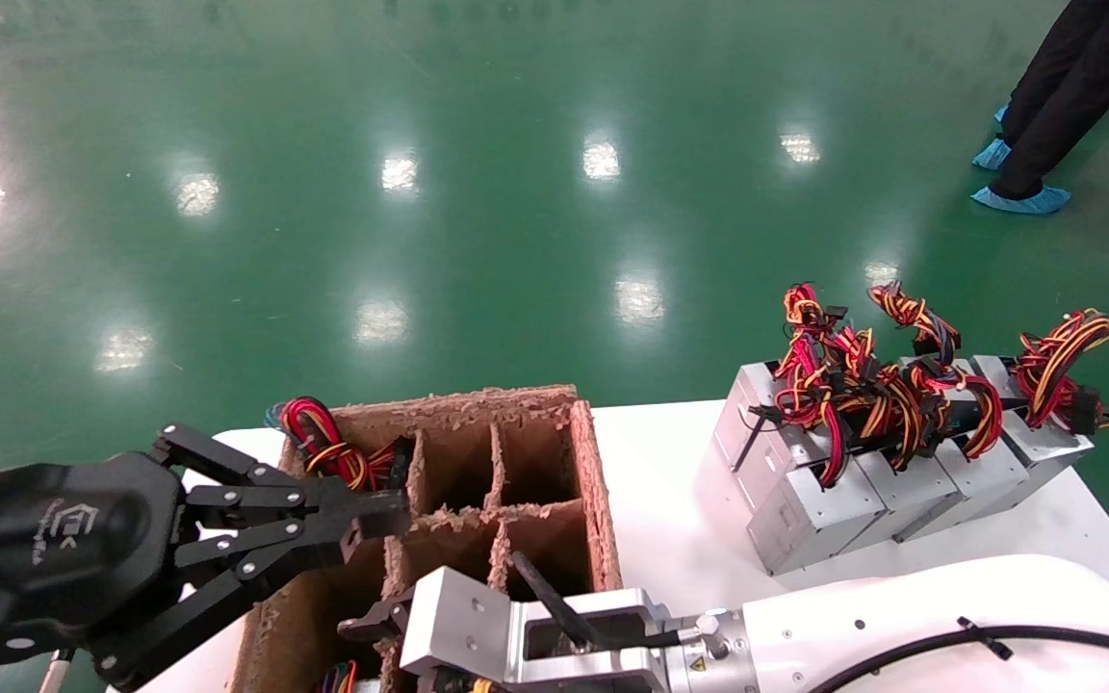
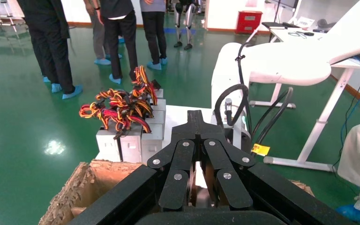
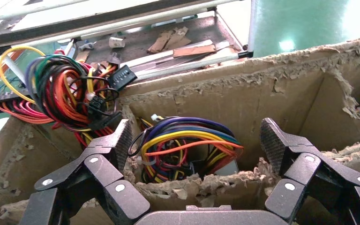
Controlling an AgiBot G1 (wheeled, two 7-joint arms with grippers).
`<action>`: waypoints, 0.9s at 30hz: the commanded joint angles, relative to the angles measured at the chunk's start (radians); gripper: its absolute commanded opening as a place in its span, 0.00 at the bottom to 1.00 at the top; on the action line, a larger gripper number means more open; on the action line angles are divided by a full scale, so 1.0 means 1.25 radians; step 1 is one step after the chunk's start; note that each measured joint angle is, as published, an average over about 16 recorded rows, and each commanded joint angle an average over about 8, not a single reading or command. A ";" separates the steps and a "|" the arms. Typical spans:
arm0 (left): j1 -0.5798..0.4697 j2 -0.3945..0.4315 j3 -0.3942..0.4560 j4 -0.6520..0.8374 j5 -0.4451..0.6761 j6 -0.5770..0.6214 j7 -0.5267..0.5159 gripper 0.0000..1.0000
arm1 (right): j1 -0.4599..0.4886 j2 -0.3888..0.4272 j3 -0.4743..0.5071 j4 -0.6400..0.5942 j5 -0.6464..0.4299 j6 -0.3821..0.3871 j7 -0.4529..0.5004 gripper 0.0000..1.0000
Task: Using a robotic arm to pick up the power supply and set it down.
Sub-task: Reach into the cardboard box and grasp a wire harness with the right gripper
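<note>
Left gripper (image 1: pixel 391 515) held over far-left part of cardboard box (image 1: pixel 603 500), black fingers (image 2: pixel 196 123) pressed together, nothing gripped. Right gripper (image 3: pixel 197 140) lowered into near side of box, fingers spread wide on either side of torn divider, nothing held. Power supply (image 3: pixel 187 150) seen under coloured wire bundle in compartment beyond divider, between spread fingers. More wires (image 1: pixel 328 448) seen in far-left compartment. Row of silver power supplies (image 1: pixel 901 472) stacked on white table (image 1: pixel 670 481), right of box.
</note>
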 commanded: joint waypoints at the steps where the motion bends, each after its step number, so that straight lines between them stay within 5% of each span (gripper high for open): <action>1: 0.000 0.000 0.000 0.000 0.000 0.000 0.000 0.00 | -0.003 -0.001 -0.001 -0.002 -0.004 0.007 0.002 0.00; 27: 0.000 0.000 0.000 0.000 0.000 0.000 0.000 0.00 | -0.008 -0.004 -0.008 -0.009 -0.013 0.007 0.003 0.00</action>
